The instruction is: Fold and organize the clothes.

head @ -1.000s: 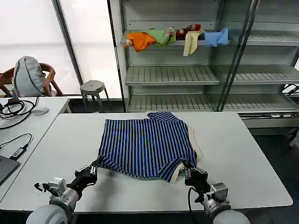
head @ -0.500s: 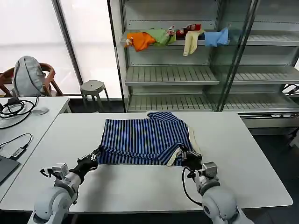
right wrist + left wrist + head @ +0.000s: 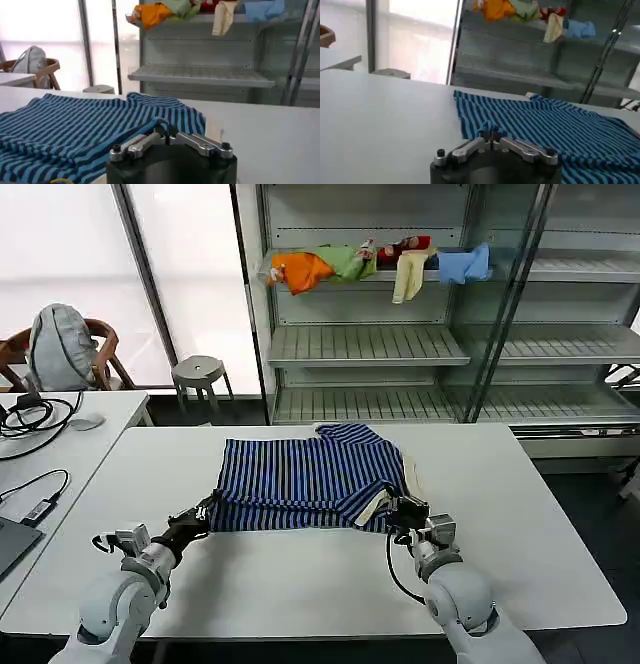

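The clothes are one blue and black striped shirt (image 3: 310, 479) with cream trim, lying partly folded on the white table (image 3: 300, 574). My left gripper (image 3: 203, 515) is shut on the shirt's near left corner. In the left wrist view the left gripper (image 3: 490, 135) pinches a fold of the striped shirt (image 3: 550, 127). My right gripper (image 3: 400, 510) is shut on the near right corner, beside the cream trim. In the right wrist view the right gripper (image 3: 165, 131) holds a bunched edge of the shirt (image 3: 75, 132). Both corners are lifted over the shirt's middle.
A metal shelf unit (image 3: 370, 344) stands behind the table with orange, green, yellow and light-blue garments (image 3: 370, 264) on its top shelf. A second desk with cables (image 3: 40, 424) lies at the left, with a stool (image 3: 198, 371) and a chair (image 3: 60, 349) behind it.
Both grippers have carried the shirt's near edge away from me over its middle. The near hem has been folded back, so the shirt now looks shorter front to back.
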Available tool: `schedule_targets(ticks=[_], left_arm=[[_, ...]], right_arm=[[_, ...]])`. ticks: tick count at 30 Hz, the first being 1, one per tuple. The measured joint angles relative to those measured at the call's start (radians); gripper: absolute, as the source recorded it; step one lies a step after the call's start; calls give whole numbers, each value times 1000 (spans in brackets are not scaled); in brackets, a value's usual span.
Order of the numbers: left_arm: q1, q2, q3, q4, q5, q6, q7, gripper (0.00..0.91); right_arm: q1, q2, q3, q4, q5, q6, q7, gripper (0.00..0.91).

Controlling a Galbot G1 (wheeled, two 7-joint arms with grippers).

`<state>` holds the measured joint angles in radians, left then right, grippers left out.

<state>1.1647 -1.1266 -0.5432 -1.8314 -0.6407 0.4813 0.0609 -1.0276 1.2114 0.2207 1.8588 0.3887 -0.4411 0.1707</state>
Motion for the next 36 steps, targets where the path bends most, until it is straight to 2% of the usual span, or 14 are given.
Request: schedule_targets(ticks=[16, 17, 18, 29, 36], left_arm=[[-34, 8, 20, 47, 9, -9, 7, 20], [-35, 8, 20, 50, 10, -9, 8, 30], [-36, 7, 20, 53, 11, -9, 9, 907], [-39, 18, 7, 69, 33, -24, 12, 907], [-21, 42, -16, 39, 20, -41, 4, 907]], right_arm=[[63, 8, -16, -71, -27, 5, -33, 0], [67, 9, -16, -75, -30, 4, -34, 222], [71, 10, -16, -79, -33, 0, -36, 907], [116, 25, 0, -128, -49, -42, -30, 907], [88, 1, 29, -82, -40, -71, -27, 907]])
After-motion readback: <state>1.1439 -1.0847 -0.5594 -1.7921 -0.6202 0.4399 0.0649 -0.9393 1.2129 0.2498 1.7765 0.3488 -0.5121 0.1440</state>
